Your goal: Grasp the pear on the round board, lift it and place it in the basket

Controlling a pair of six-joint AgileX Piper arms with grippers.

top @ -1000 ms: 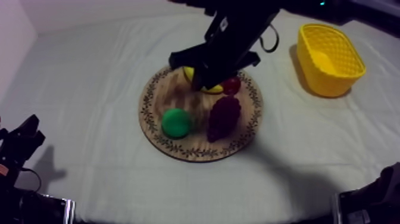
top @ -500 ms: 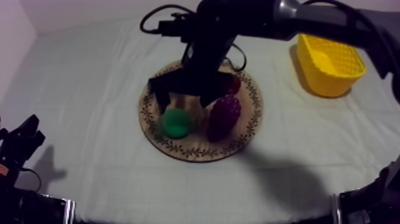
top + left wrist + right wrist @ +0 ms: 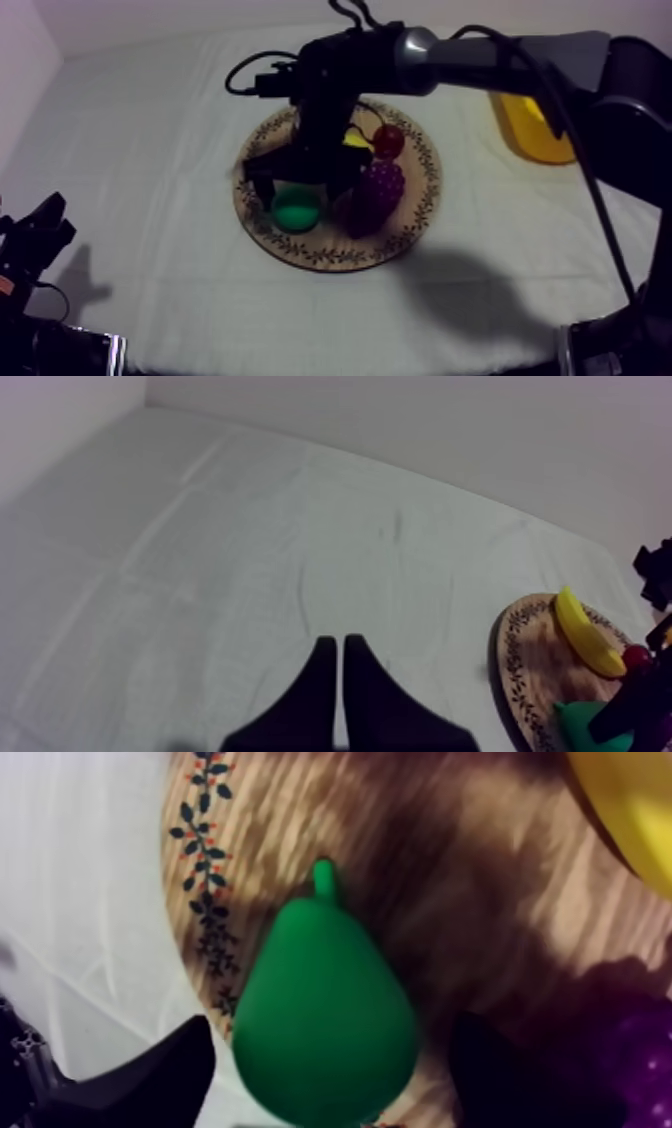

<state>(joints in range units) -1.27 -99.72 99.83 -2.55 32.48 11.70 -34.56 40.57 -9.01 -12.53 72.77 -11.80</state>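
Change: your right end effector (image 3: 300,188) dropped over the pear (image 3: 295,208), which sat between its jaws.
Right state: released; clenching was due.
Your left end effector (image 3: 336,686): clenched, empty.

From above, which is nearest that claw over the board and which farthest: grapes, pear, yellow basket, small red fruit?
From the right gripper:
1. Pear, between its open fingers.
2. Bunch of grapes, beside it on the board.
3. Small red fruit, near the board's far edge.
4. Yellow basket, off the board, far right.
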